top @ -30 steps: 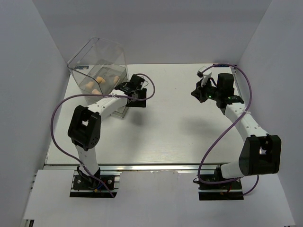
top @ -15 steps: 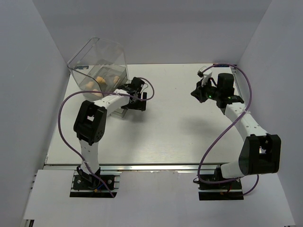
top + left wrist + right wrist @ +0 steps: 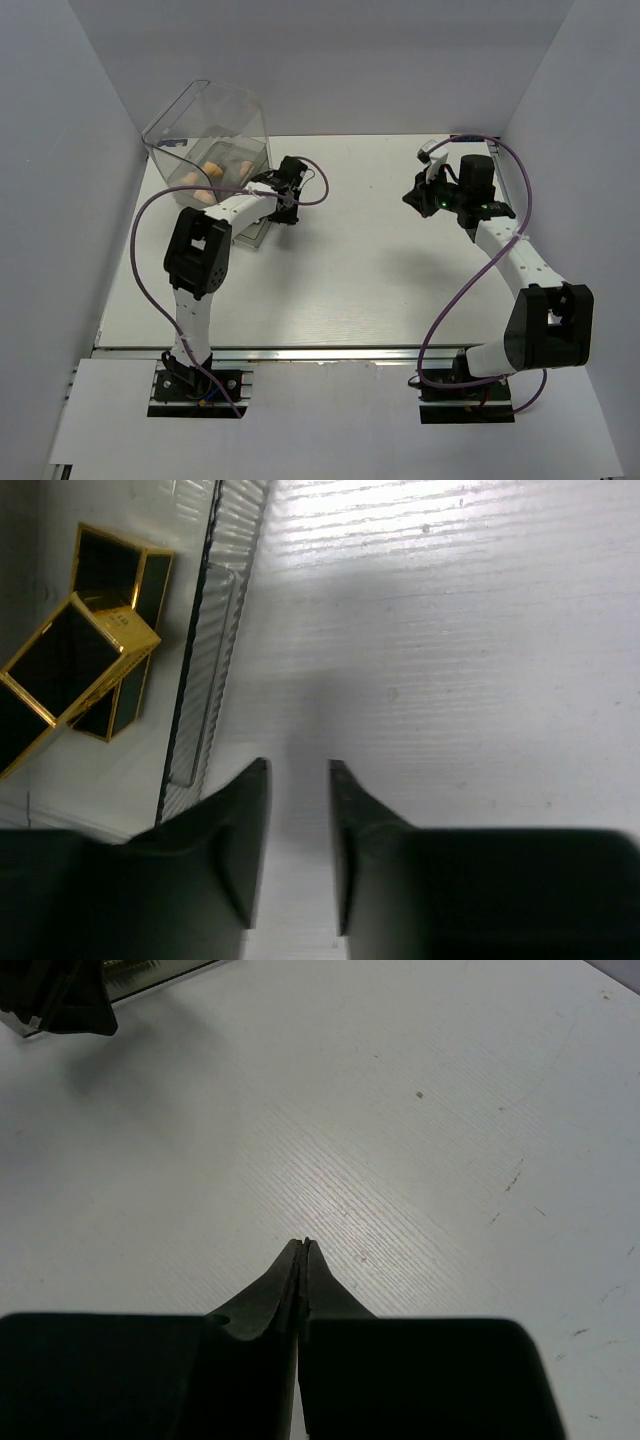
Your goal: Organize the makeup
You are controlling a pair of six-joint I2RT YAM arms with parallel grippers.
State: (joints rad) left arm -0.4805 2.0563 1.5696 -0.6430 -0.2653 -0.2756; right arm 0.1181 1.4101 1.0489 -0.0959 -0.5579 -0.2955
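Note:
Two black-and-gold palettes (image 3: 112,630) lie side by side behind a clear ribbed drawer front (image 3: 200,680) at the left of the left wrist view. My left gripper (image 3: 298,770) is open a little and empty over bare table, just right of that drawer front. In the top view it (image 3: 285,190) sits next to the clear drawer box. Tan sponges (image 3: 215,165) show inside the box. My right gripper (image 3: 303,1245) is shut and empty above the table at the far right (image 3: 425,195). The palettes are visible.
The large clear drawer box (image 3: 205,135) stands at the table's far left corner, with a clear drawer part (image 3: 250,233) sticking out toward the table under my left arm. White walls enclose the table on three sides.
My left arm's elbow has swung up and to the right, and its gripper has shifted slightly toward the box. The right arm has not moved.

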